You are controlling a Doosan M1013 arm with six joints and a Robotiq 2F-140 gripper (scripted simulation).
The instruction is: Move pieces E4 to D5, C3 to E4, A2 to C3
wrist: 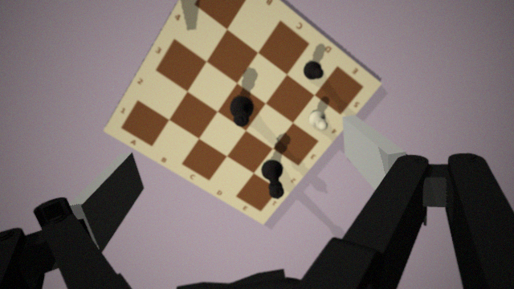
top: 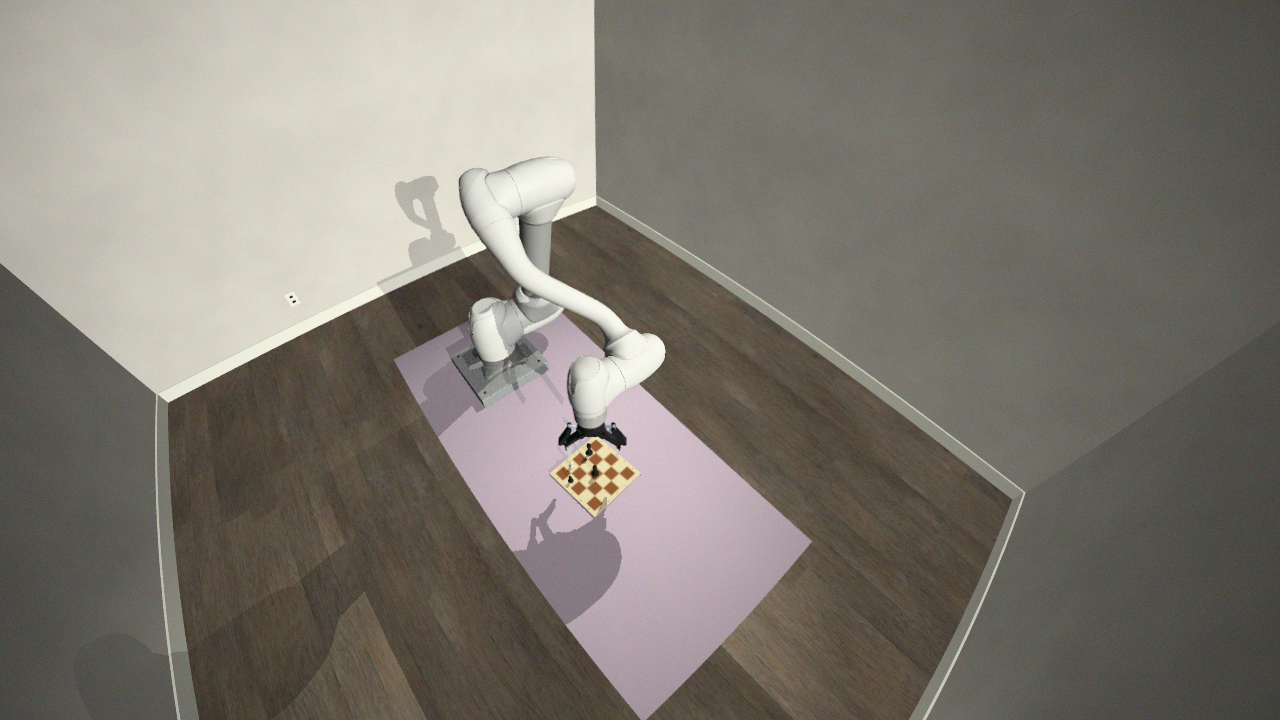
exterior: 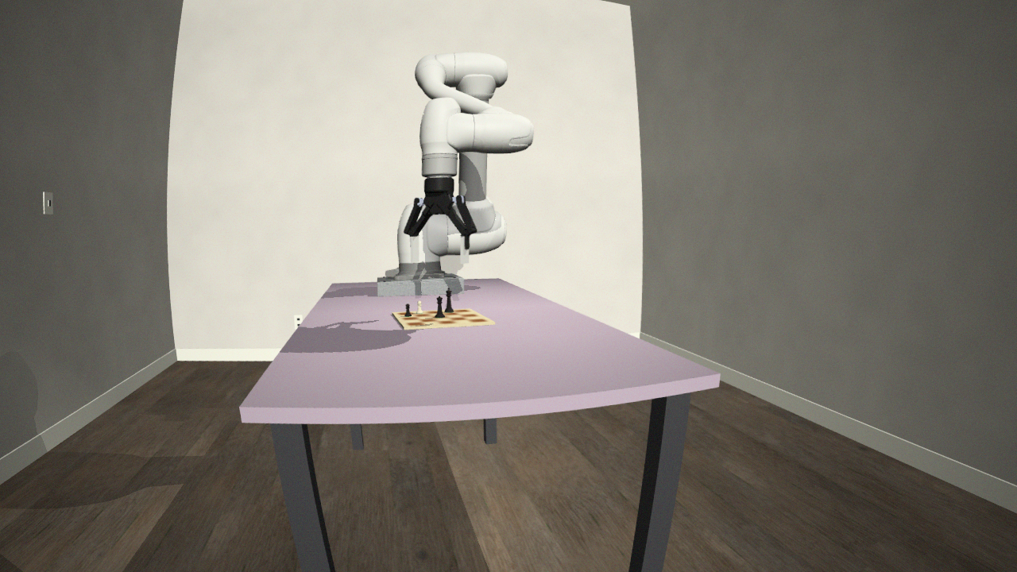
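A black pawn (top: 570, 480) (exterior: 407, 311) (wrist: 312, 70) stands upright on D5. A white pawn (exterior: 419, 307) (wrist: 316, 118) stands upright on E4. A tall black piece (top: 594, 471) (exterior: 439, 309) (wrist: 242, 107) stands upright on C3, with its base inside the dark square. A2 is empty. My gripper (top: 592, 443) (exterior: 439, 257) (wrist: 240, 153) is wide open and empty, high above the near-robot part of the board (exterior: 483, 322) (wrist: 113, 129). In the wrist view its fingers lie either side of the pieces, well above them. Nothing touches the pieces.
Another, taller black piece (top: 588, 450) (exterior: 448, 302) (wrist: 272, 169) stands upright on E2, close to the E-file edge. The board lies on the pink table (top: 698, 555) (exterior: 497, 369). The robot's grey base plate (top: 486, 391) (exterior: 405, 286) is behind the board.
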